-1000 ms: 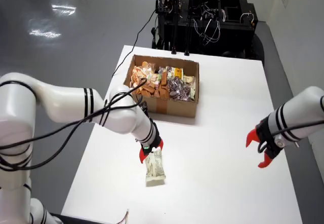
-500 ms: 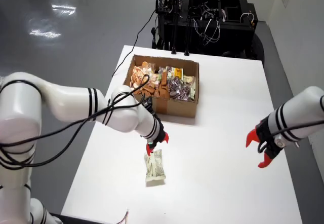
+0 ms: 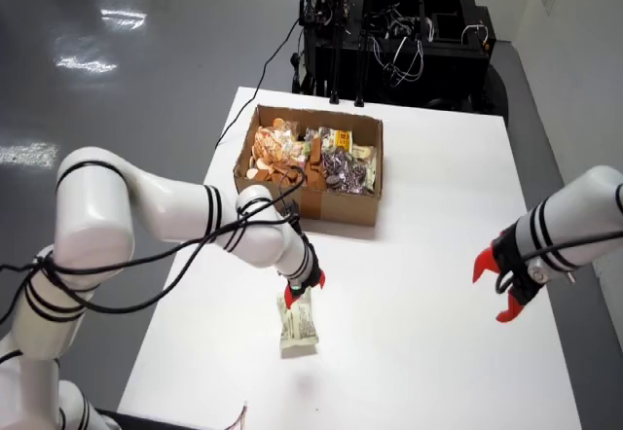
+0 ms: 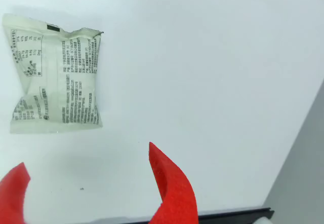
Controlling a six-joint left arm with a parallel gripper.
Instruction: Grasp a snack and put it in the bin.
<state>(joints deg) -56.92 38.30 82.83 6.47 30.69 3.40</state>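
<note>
Jaws spread and empty, the red fingertips [image 4: 169, 183] of the working arm [image 3: 185, 211] hang just above the white tabletop [image 3: 438, 206]. The snack packet [image 4: 55, 74] lies flat just beyond them, off toward the left of the wrist view rather than between them.

Over the last second the jaws have shifted twice. They started at the packet's top end, drew back toward the cardboard box [image 3: 321, 206] half a second ago, and have now dropped back to the packet's top edge. The arm's elbow has swung well forward in the overhead view. Through all of this the snack packet [image 3: 298, 325] has not stirred (same spot and same slant on the tabletop), so nothing has been gripped yet.

The move looks like a re-aim rather than a lift. The jaws appear to be lining up afresh on the packet's short end, and they would still need to slide over it before closing. The box, already heaped with orange and purple wrappers, stands just behind the arm's wrist, a short carry away once the packet is held. The second arm [image 3: 555, 226] stays parked at the tabletop's right side in the overhead view.
</note>
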